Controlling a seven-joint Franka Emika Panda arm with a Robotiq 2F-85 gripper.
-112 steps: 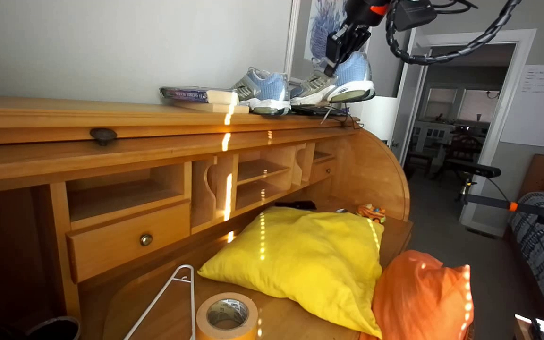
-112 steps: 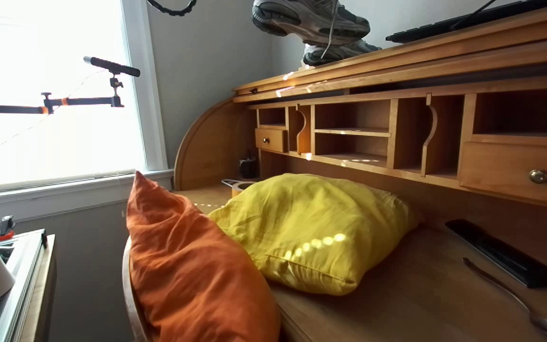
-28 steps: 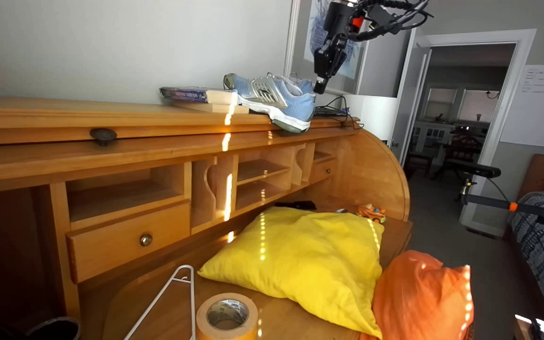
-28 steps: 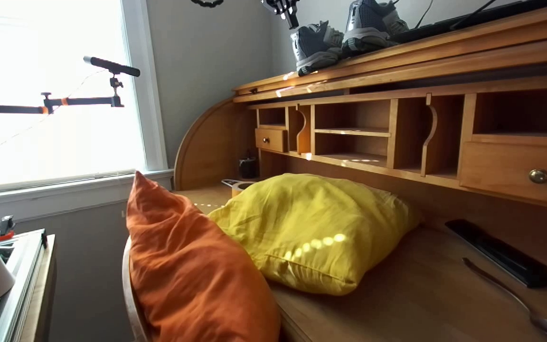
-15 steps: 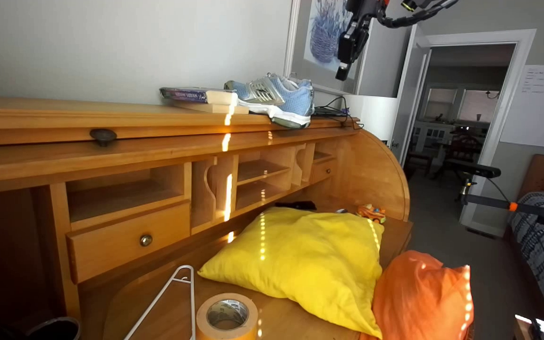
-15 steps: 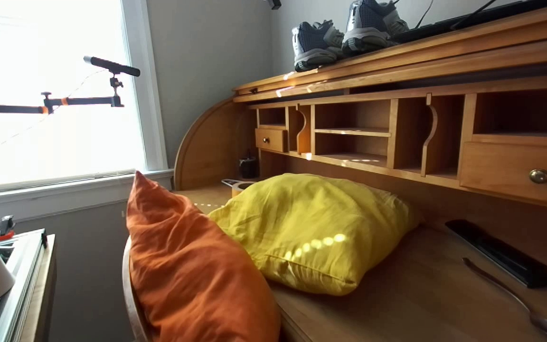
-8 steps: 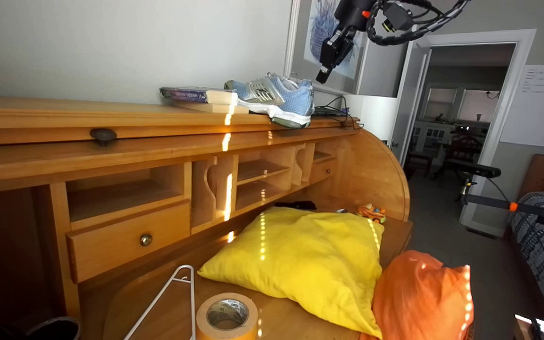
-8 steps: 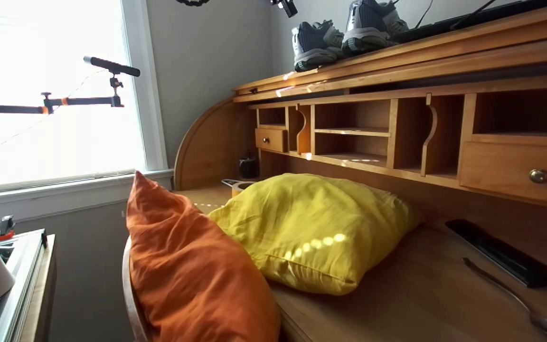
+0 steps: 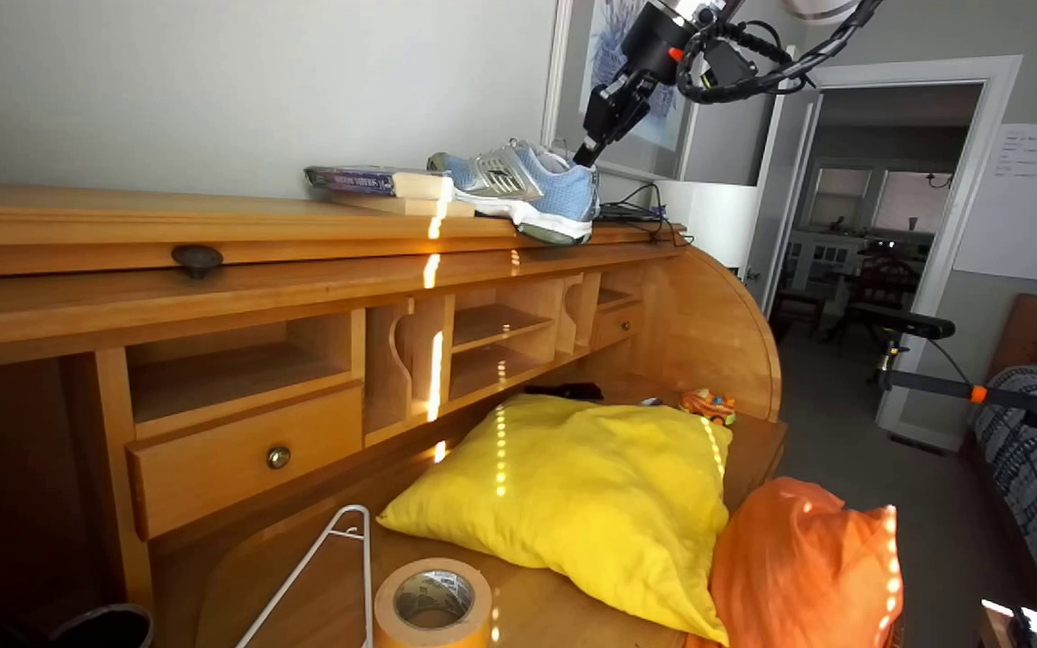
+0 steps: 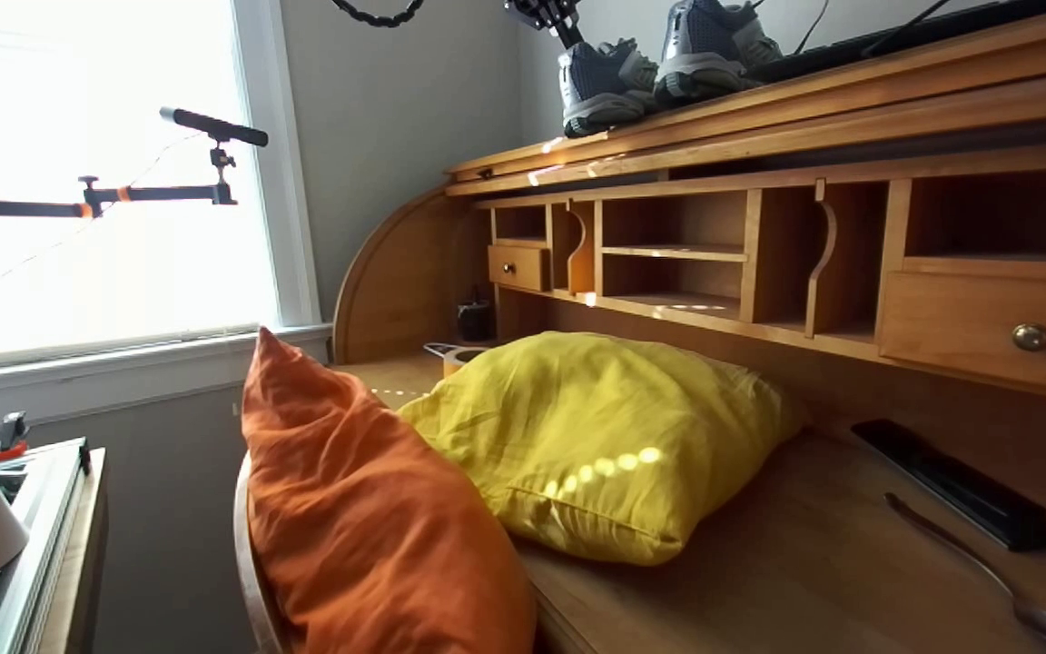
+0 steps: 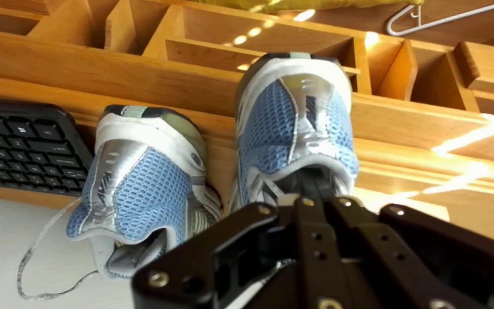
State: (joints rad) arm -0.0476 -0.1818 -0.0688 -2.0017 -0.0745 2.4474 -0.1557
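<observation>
The black, two-fingered pincer point(image 9: 585, 155), closed, hangs at the mouth of a blue-mesh, silver-trimmed shoe point(image 11: 296, 128) (whether inside is unclear).

My fingers point(image 11: 309, 223) hide the front of one blue shoe point(image 11: 268, 124); my wrist view cuts off the keyboard point(image 11: 19, 150). I can't read the tiny writing point(image 9: 1016, 155) on the far white sheet point(image 9: 1027, 220).

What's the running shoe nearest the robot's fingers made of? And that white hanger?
Running shoe: probably synthetic mesh, with tiny holes showing; its silver panels look like glossy plastic, since light gleams there.
Coat hanger: maybe smooth plastic or coated metal; it's evenly white.
</observation>
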